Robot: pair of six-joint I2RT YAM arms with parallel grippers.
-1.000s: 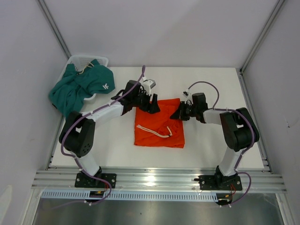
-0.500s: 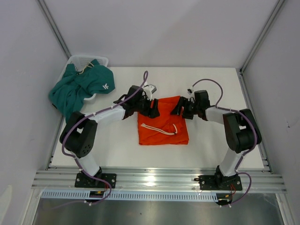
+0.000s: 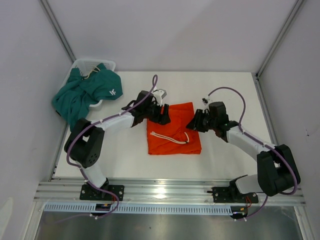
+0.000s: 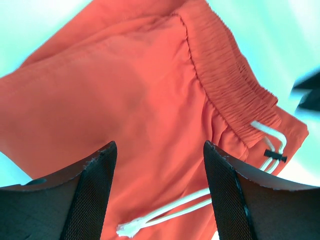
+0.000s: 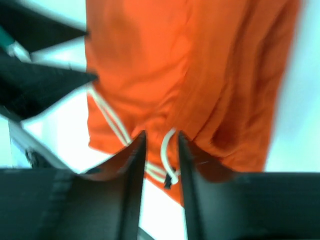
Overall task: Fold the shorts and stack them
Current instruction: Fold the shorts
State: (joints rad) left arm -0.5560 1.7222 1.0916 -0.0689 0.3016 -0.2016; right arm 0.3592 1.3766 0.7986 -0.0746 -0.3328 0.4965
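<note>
The orange-red shorts [image 3: 172,127] lie folded flat at the table's middle, with the white drawstring [image 3: 172,139] on top. They fill the left wrist view [image 4: 125,100] and the right wrist view [image 5: 200,65]. My left gripper [image 3: 162,115] hovers over their far left corner, jaws wide open [image 4: 160,145] and empty. My right gripper [image 3: 192,124] is beside their right edge, jaws narrowly apart [image 5: 161,134] with nothing between them. The teal green shorts [image 3: 87,92] with a white logo hang crumpled over the basket at the far left.
The white mesh basket [image 3: 90,63] stands at the table's far left corner, partly under the teal shorts. The white table [image 3: 125,160] is bounded by grey walls and a metal rail [image 3: 165,190] along the near edge.
The orange shorts shifted slightly right and settled flat. My right gripper has drawn back off their far right corner toward the right. My left gripper has stayed at the far left corner.
</note>
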